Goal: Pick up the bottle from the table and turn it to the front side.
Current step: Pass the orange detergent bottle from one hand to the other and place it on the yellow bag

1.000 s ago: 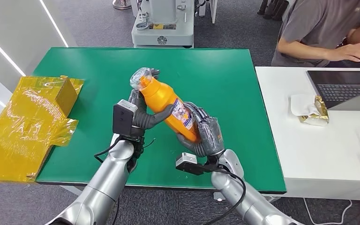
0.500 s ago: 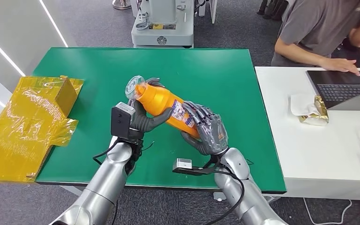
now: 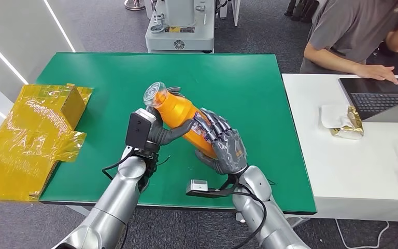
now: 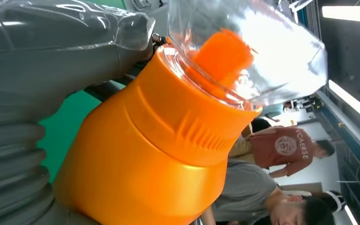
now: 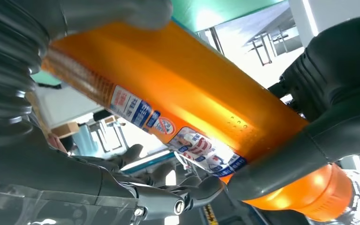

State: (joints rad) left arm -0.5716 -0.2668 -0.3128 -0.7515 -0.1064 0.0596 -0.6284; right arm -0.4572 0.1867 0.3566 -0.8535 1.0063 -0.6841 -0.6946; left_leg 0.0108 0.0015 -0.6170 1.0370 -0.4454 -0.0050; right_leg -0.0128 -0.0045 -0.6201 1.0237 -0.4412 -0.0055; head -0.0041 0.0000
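**Orange bottle held aloft between both hands, mid-turn**

The orange bottle (image 3: 184,120) hangs tilted above the green table (image 3: 249,88), off the surface, its clear cap (image 3: 154,94) pointing up and away from the robot. The left hand (image 3: 158,129) grasps it near the shoulder, thumb wrapped across the body. The right hand (image 3: 223,148) cups the lower end, fingers (image 3: 212,124) lying along the label (image 3: 203,128); it looks more like a cradle than a firm clench, though I cannot tell how tight it is.

To do the turn well, I would have one hand keep a steady hold while the other rolls the bottle about its long axis, slowly, so the smooth plastic does not slip. The upper grip sits close to the cap, so the weight below could swing.

The bottle's base is hidden behind the right hand. The label print is too small to read, so which face counts as front is hard to judge. At the white desk (image 3: 311,155) a person (image 3: 352,36) is cut off by the frame.
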